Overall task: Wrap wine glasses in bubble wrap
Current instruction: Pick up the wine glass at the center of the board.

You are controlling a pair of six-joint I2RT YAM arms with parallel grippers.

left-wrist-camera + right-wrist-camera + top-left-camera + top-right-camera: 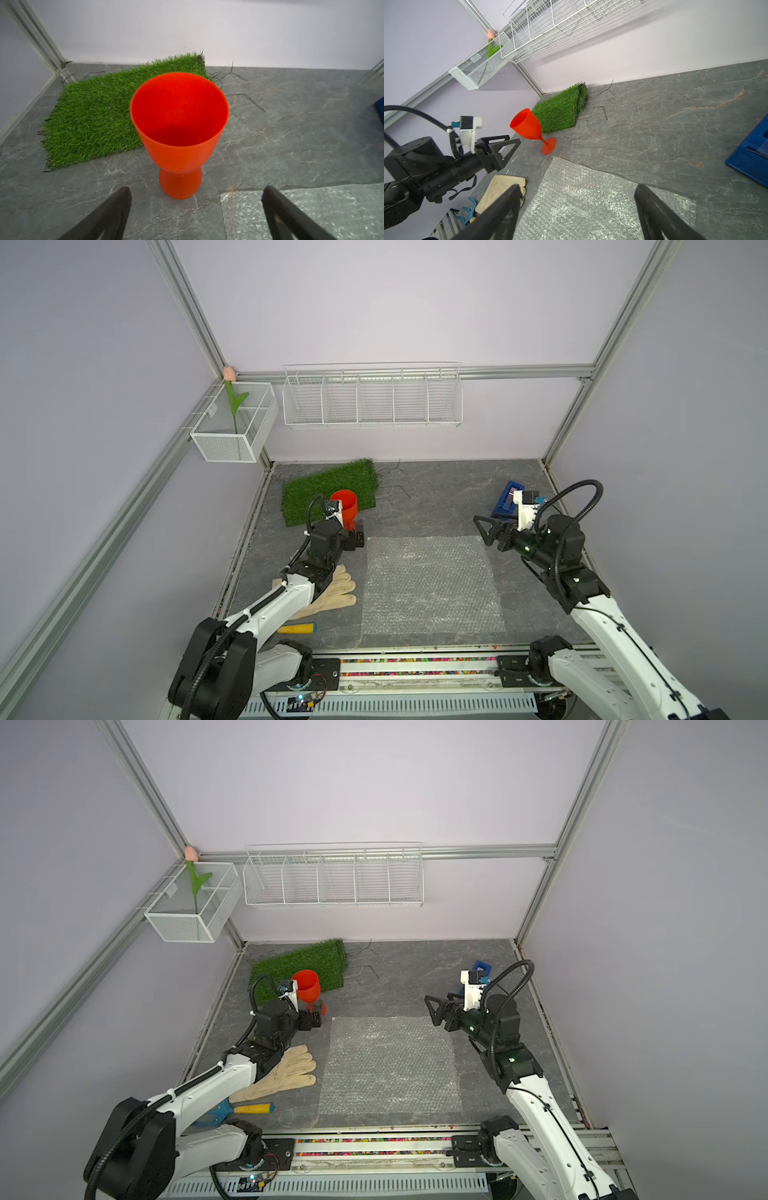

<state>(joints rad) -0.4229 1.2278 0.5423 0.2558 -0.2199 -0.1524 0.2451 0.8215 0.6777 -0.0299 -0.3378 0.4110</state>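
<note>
One goblet [178,135]: upright on the counter [436,497], just ahead of the left gripper [197,189], untouched.
Left gripper: jaws wide apart, empty.
Right gripper [577,186]: jaws apart, empty, above the bubble wrap [430,585].
Handling: probably light, stiff, smooth; tips easily.
Hold: low on the cup.
Bubble wrap: flat, limp; pinch an edge.

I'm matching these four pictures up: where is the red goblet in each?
In a top view: goblet left of centre, just in front of the grass mat.
In a top view: goblet likewise, before the grass mat.
Left wrist: centre, grass mat behind.
Right wrist: left of centre.
Shared landmark: the grass mat.
</note>
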